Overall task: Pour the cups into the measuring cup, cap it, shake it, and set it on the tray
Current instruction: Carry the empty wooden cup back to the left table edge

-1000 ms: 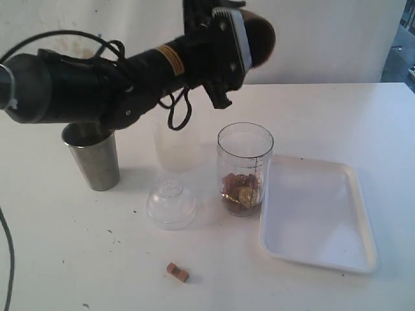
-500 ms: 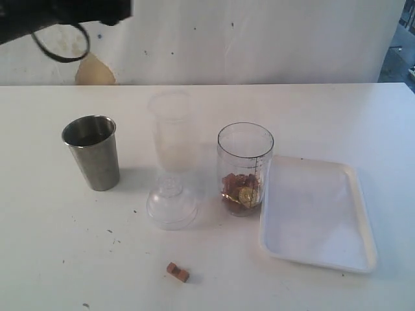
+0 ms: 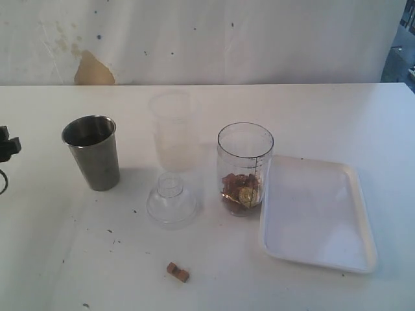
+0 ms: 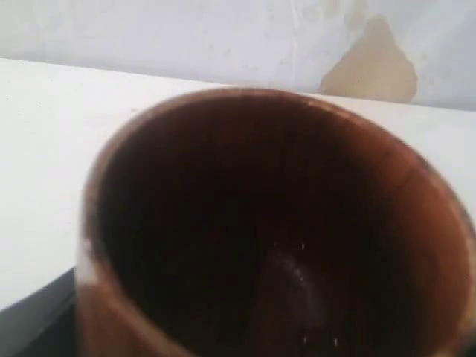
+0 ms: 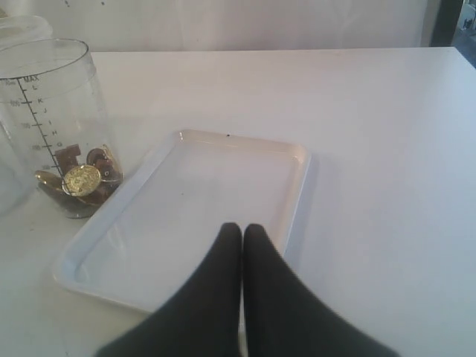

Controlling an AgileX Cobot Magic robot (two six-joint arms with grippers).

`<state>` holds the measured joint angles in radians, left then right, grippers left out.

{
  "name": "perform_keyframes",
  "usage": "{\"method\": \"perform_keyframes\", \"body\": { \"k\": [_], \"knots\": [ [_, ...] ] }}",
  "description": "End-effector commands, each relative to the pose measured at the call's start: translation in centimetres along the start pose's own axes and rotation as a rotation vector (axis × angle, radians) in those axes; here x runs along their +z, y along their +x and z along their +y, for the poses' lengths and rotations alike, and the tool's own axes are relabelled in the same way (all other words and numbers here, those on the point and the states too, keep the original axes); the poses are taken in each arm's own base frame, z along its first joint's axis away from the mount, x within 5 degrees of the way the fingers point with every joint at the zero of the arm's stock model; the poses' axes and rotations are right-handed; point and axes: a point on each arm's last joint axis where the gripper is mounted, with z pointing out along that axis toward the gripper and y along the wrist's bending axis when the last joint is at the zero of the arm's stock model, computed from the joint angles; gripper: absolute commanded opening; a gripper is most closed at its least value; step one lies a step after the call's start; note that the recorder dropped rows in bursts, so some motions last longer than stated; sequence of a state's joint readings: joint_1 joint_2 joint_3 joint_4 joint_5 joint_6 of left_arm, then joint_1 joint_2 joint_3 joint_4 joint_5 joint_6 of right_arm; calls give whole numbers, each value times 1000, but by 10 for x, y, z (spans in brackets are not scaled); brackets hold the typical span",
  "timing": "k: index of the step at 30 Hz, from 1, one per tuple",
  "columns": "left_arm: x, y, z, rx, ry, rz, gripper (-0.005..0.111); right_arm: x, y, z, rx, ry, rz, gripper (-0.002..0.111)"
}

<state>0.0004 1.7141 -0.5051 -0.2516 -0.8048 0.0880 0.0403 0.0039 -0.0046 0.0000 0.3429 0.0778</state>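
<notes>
Looking through the left wrist camera, I see the wooden cup (image 4: 275,223) filling the picture, mouth toward the lens and dark inside. The left fingers (image 4: 33,323) grip it clear of the table, though only a dark sliver of them shows. From the outside camera, a black bit of the left arm (image 3: 6,144) pokes in at the edge. Next stands the steel tumbler (image 3: 93,155), upright on the table (image 3: 65,259). Further right, a frosted cup (image 3: 172,129) stands behind a clear dome lid (image 3: 171,202), and a small brown piece (image 3: 177,272) lies nearer the front. The measuring cup (image 3: 244,162) is upright and uncapped, with brown bits and a gold coin in its bottom. It stands just beside the left rim of the tray (image 3: 318,214). My right fingers (image 5: 223,260) are pressed together, holding nothing, short of the tray.
</notes>
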Motion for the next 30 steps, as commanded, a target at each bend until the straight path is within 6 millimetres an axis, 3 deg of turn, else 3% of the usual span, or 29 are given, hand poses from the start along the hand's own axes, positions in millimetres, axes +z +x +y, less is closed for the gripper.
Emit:
{"method": "perform_keyframes", "body": {
  "k": [1, 8, 10, 13, 18, 20, 30],
  "knots": [
    [11, 15, 1, -21, 7, -47, 0, 0, 1, 0, 5, 2, -1, 0],
    [21, 33, 0, -1, 23, -92, 0, 0, 1, 0, 5, 2, -1, 0],
    [22, 34, -2, 13, 45, -112, 6, 0, 1, 0, 5, 2, -1, 0],
    [22, 33, -4, 20, 59, -123, 25, 0, 1, 0, 5, 2, -1, 0],
    [22, 34, -3, 17, 52, -119, 70, 0, 1, 0, 5, 2, -1, 0],
    [22, 34, -3, 17, 52, -112, 78, 0, 1, 0, 5, 2, -1, 0],
    [22, 37, -3, 18, 52, -88, 76, 0, 1, 0, 5, 2, -1, 0]
  ]
}}
